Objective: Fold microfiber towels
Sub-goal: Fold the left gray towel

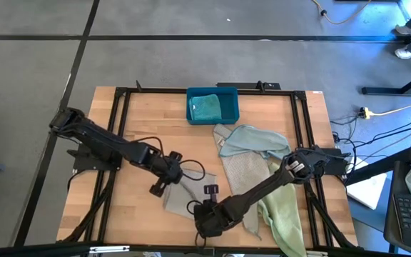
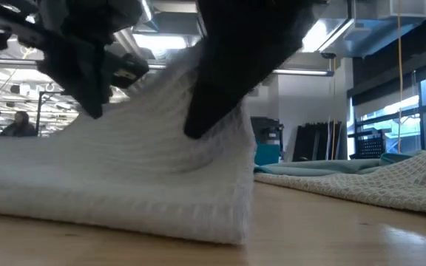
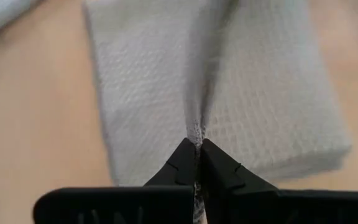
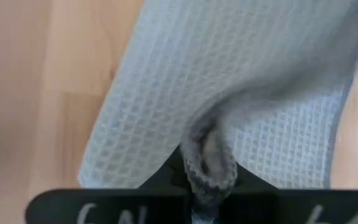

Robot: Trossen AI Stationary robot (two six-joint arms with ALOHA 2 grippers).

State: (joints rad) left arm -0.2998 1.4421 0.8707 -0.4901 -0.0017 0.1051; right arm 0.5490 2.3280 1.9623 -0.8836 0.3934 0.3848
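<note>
A pale grey-beige towel [image 1: 180, 194] lies folded near the table's front edge, its lower layers flat on the wood [image 2: 124, 199]. My left gripper [image 1: 164, 180] is shut on its left part. My right gripper [image 1: 209, 214] is shut on its right part. A second grey towel [image 1: 242, 171], a pale blue towel [image 1: 252, 139] and a pale green towel [image 1: 284, 214] lie heaped to the right. A teal towel [image 1: 205, 107] lies in the blue bin [image 1: 228, 95]. My left gripper pinches a raised ridge of the grey towel's top layer [image 3: 196, 132] between its two fingertips, coming from above and slanting from the left. The cloth rises to the fingers in a tent [image 2: 117, 111]; the rest lies on the table. My right gripper pinches a bunched hemmed edge of the grey towel [image 4: 209, 163] between its two fingers, coming from above. The cloth is pulled up to the fingers [image 2: 220, 125] and falls away to the folded stack on the table; one layer or several, I cannot tell.
The heap of loose towels [image 2: 376, 177] covers the table's right half. The blue bin stands at the far middle. Bare wood [image 1: 134, 128] lies on the left and far left. A black frame [image 1: 120, 107] runs along the table's edges.
</note>
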